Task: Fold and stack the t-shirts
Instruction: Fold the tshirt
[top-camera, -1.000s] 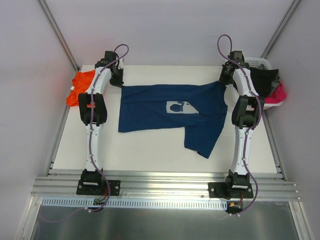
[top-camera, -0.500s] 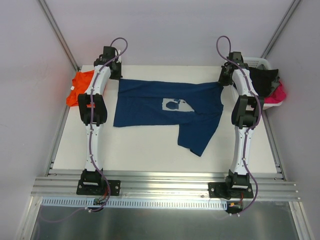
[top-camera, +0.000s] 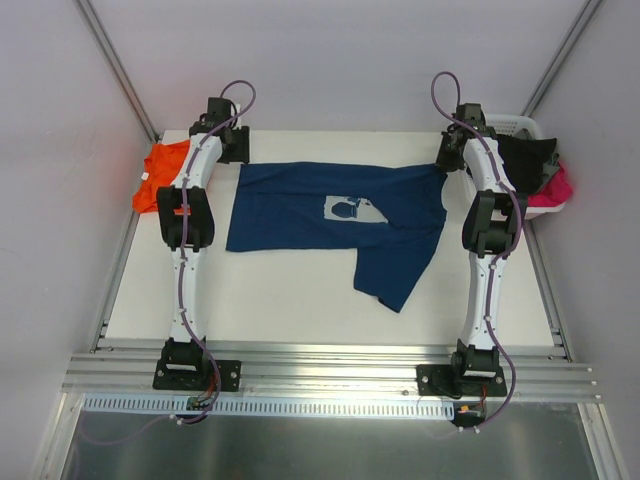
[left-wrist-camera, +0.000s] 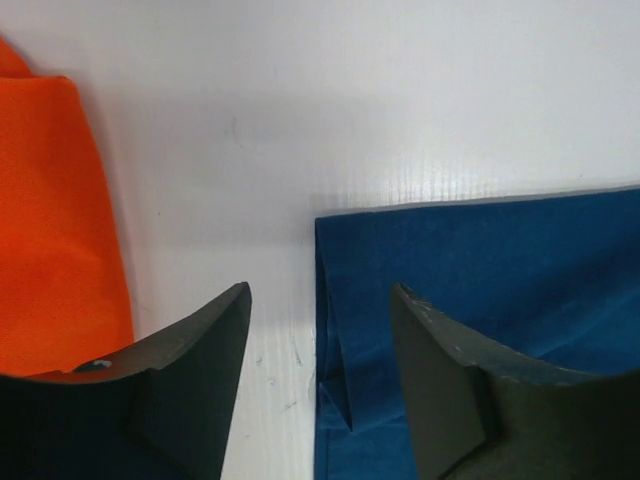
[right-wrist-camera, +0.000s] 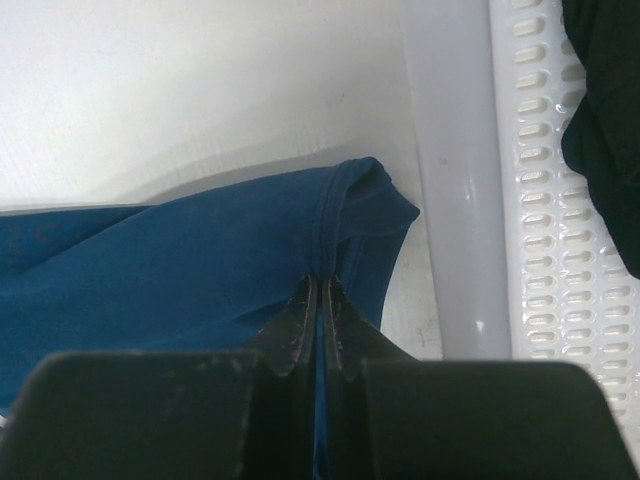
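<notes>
on the navy t-shirt (top-camera: 290, 205) lies a pale print (top-camera: 347, 210), unreadably small.

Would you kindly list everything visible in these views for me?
navy t-shirt: one, navy, pale print, spread mid-table
orange t-shirt: one, orange, table's far left edge
basket: one, white, beside the far right corner
black garment: one, black, in the basket
pink garment: one, pink, in the basket
table: one, white
left pincer: one, black, open above navy t-shirt's corner
right pincer: one, black, shut on navy t-shirt's edge
</notes>
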